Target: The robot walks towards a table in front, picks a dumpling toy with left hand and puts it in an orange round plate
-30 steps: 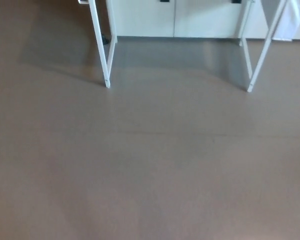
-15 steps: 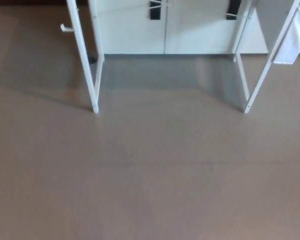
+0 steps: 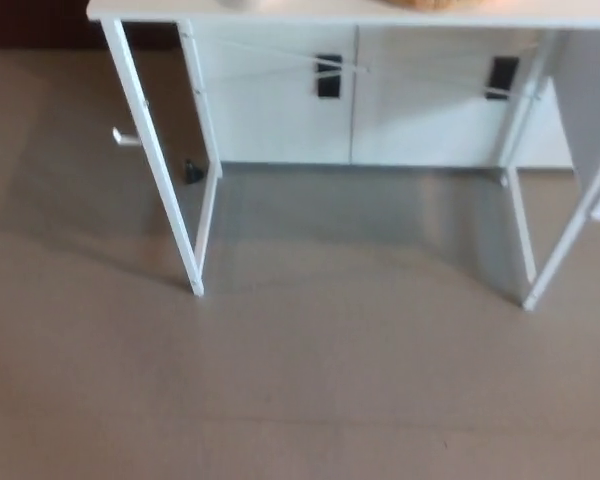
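Note:
A white table [image 3: 310,14] stands ahead, and only its front edge shows along the top of the head view. On it, the bottom rim of an orange round plate [image 3: 442,4] peeks in at the top right of centre. A pale rounded shape [image 3: 242,3] sits at the top edge further left; what it is cannot be told. No dumpling toy can be made out. Neither of my hands shows.
The table's white legs come down to the floor at the left [image 3: 158,170] and at the right [image 3: 570,230]. Behind them stands a white cabinet [image 3: 360,100] with black handles [image 3: 328,76]. Brown floor [image 3: 300,390] fills the lower half.
The whole picture has shifted downward as the camera moved: the table legs look longer and nearer, and the tabletop edge with the plate's rim has come into view at the top.

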Tool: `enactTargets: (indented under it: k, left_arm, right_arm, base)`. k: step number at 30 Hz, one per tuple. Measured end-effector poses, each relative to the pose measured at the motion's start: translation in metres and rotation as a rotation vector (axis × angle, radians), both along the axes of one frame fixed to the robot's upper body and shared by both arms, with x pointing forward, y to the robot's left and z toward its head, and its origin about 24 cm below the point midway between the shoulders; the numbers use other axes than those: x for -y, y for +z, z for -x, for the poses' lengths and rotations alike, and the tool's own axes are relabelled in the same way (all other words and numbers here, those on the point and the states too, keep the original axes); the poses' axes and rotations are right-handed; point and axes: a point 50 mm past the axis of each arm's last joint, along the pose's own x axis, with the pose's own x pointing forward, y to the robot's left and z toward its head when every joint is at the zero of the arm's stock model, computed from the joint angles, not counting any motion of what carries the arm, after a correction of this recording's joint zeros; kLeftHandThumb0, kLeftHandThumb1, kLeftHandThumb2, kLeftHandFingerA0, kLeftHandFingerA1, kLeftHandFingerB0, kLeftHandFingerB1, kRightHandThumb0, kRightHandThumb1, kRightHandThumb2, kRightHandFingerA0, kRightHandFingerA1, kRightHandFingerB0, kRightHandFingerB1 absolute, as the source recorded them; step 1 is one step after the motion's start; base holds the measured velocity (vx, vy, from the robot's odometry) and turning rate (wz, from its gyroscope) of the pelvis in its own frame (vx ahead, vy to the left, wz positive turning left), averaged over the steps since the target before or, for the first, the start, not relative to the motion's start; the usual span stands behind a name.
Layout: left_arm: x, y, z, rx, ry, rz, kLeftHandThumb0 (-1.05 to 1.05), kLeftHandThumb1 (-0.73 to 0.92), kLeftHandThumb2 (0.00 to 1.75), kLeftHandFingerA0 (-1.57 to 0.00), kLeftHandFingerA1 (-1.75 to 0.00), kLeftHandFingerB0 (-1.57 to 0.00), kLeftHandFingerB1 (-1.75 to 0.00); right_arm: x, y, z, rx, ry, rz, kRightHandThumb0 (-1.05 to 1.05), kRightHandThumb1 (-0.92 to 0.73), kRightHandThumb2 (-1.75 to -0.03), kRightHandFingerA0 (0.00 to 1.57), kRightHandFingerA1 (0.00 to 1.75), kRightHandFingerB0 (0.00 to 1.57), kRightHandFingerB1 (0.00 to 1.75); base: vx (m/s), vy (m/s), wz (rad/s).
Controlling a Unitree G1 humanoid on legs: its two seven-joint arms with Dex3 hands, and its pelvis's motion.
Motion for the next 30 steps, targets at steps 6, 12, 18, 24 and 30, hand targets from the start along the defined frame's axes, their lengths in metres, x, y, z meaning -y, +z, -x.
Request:
enactTargets:
  k: [6,12,18,24,30]
  left_arm:
    - [0.0,-0.003,0.012,-0.032,0.007,-0.006,-0.23,0.44,0.61,-0.96,-1.18,-0.48,-0.42]
    - [0.0,-0.003,0.014,-0.029,0.015,-0.002,-0.15,0.48,0.55,-0.88,-1.2,-0.51,-0.38]
    - [-0.003,-0.001,0.011,-0.016,0.018,-0.009,-0.13,0.48,0.54,-0.92,-1.17,-0.51,-0.38]
    - [-0.003,-0.002,0.015,-0.022,0.035,-0.007,-0.12,0.48,0.54,-0.88,-1.13,-0.51,-0.38]
    - [0.001,-0.003,0.012,-0.017,0.024,0.002,-0.14,0.49,0.55,-0.89,-1.19,-0.5,-0.38]
  right_arm:
    - [0.0,-0.001,0.004,-0.012,0.005,0.007,-0.15,-0.5,-0.55,0.75,0.46,0.41,0.34]
    - [-0.001,-0.005,0.014,-0.045,0.015,0.016,-0.16,-0.46,-0.53,0.74,0.45,0.41,0.34]
    - [-0.003,-0.007,0.016,-0.056,0.019,0.012,-0.17,-0.46,-0.54,0.87,0.5,0.4,0.34]
    - [-0.003,-0.008,0.017,-0.059,0.023,0.013,-0.18,-0.49,-0.54,0.76,0.47,0.41,0.34]
    - [-0.001,-0.004,0.009,-0.036,0.034,0.026,-0.19,-0.48,-0.55,0.84,0.5,0.39,0.34]
  base:
    - [0.39,-0.039,-0.13]
    - [0.48,0.123,-0.33]
    - [0.52,0.153,-0.05]
    - [0.3,-0.034,0.19]
    - [0.32,-0.117,0.07]
